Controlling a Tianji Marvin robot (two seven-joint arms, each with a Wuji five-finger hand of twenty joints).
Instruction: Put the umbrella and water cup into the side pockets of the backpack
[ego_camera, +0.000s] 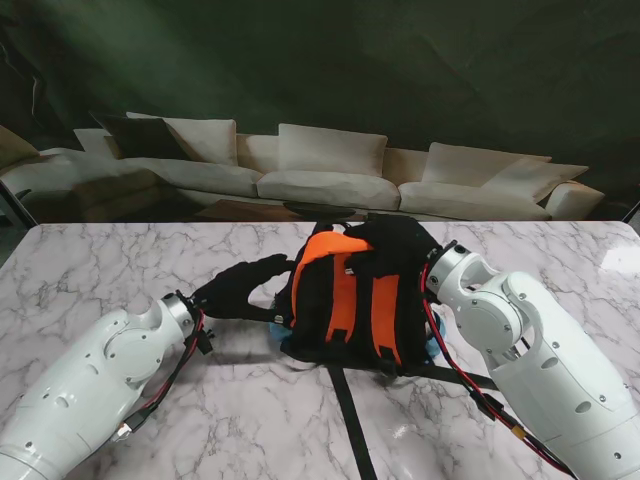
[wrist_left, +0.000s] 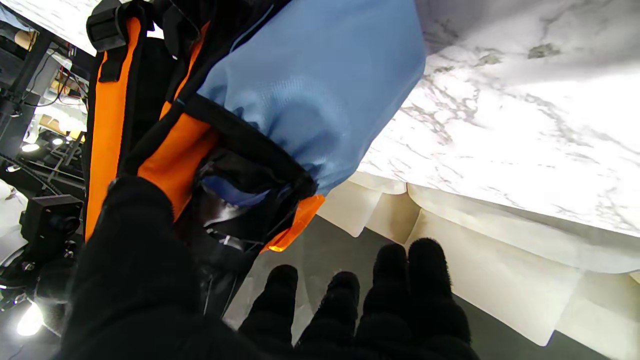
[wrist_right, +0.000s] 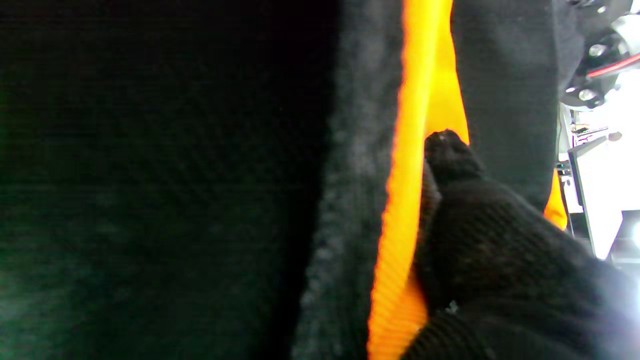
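The black and orange backpack lies in the middle of the table, shoulder straps up. My left hand, in a black glove, is open at the backpack's left side with its fingers spread. In the left wrist view its thumb rests by the mouth of the black and orange side pocket, where something dark and shiny sits; I cannot tell what it is. My right hand grips the backpack's far right part, its finger pressed on orange fabric. No umbrella or cup shows on the table.
A black strap trails from the backpack toward me across the marble table. A cream sofa stands beyond the table's far edge.
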